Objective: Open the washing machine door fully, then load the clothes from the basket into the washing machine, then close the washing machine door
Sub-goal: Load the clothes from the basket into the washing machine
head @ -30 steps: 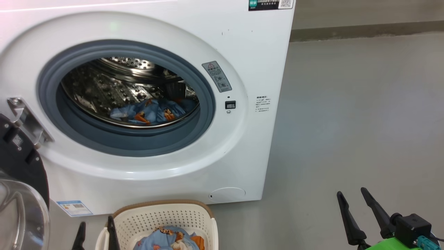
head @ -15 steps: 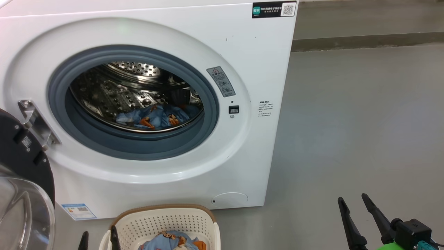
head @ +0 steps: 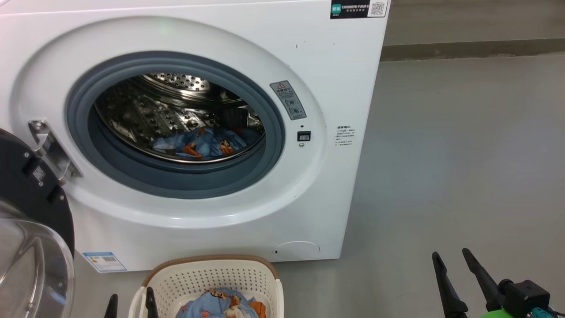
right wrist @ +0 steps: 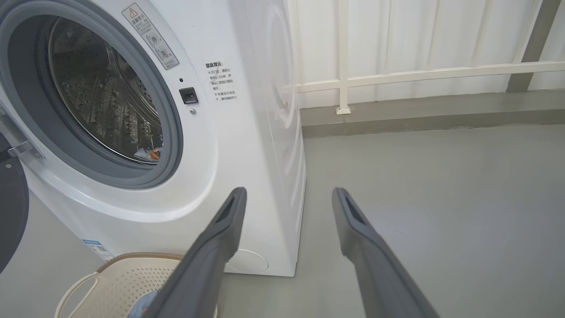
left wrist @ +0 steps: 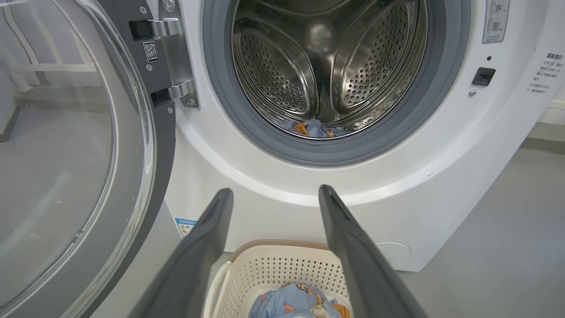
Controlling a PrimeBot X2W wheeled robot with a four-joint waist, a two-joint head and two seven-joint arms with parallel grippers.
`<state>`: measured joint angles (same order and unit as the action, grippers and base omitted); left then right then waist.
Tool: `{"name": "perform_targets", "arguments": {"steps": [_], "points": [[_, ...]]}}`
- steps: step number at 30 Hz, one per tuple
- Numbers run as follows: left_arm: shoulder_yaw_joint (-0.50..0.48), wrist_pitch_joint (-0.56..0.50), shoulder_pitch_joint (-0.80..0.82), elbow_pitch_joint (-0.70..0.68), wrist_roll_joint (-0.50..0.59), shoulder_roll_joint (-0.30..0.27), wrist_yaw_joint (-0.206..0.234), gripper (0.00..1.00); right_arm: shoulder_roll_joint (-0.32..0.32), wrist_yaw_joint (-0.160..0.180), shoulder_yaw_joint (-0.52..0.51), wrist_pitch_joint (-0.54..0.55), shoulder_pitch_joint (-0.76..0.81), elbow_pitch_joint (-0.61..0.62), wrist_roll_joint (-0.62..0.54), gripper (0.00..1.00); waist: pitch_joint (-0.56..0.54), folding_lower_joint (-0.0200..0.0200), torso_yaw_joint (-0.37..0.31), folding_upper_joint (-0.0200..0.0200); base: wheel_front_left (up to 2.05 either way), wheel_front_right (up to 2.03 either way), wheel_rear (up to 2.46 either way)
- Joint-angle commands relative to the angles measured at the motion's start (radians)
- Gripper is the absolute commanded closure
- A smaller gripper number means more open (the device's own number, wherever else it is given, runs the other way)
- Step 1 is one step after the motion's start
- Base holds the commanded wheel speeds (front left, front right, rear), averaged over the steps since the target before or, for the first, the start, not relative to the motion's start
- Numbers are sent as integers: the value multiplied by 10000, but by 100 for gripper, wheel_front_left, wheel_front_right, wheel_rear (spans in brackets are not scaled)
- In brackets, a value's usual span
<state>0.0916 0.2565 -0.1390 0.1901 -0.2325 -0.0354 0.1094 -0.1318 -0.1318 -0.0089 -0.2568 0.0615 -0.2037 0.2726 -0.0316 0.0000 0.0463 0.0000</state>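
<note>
Grey concrete floor (head: 441, 154); washing machine (head: 344, 79), washing machine door (head: 26, 194) swung wide; clothes (head: 220, 304) partly in basket (head: 212, 261), partly in drum (head: 145, 115); left gripper (left wrist: 274, 196) spread near basket; right gripper (head: 451, 260) spread, idle; advice: dip deep, pinch bunched folds

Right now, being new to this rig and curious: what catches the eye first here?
The big white washing machine stands centre, its steel drum gaping with some bear-print clothes inside. Its door hangs open at the left, and the cream basket on the floor in front holds more.
</note>
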Motion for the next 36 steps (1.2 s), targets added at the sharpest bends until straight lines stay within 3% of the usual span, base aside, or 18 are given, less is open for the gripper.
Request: {"name": "perform_targets", "arguments": {"steps": [1, 18, 27, 36], "points": [[-324, 53, 169, -306, -27, -149, 62, 0, -104, 11, 232, -49, -226, 201, -160, 0, 10, 0, -11, 0, 0, 0, 0], [-267, -248, 558, 239, -477, -205, -124, 0, -10, 11, 360, -49, -551, 281, -93, 0, 542, 0, -570, 0, 0, 0, 0], [-99, -732, 1379, 1055, -1017, -187, -374, 0, 54, 11, 587, -49, -1135, 383, -48, 0, 1391, 0, -1170, 0, 0, 0, 0], [199, -1914, 2541, 2208, -1085, -505, -643, 0, 210, 11, 698, -49, -1950, 513, 70, 0, 2726, 0, -1975, 0, 0, 0, 0]]}}
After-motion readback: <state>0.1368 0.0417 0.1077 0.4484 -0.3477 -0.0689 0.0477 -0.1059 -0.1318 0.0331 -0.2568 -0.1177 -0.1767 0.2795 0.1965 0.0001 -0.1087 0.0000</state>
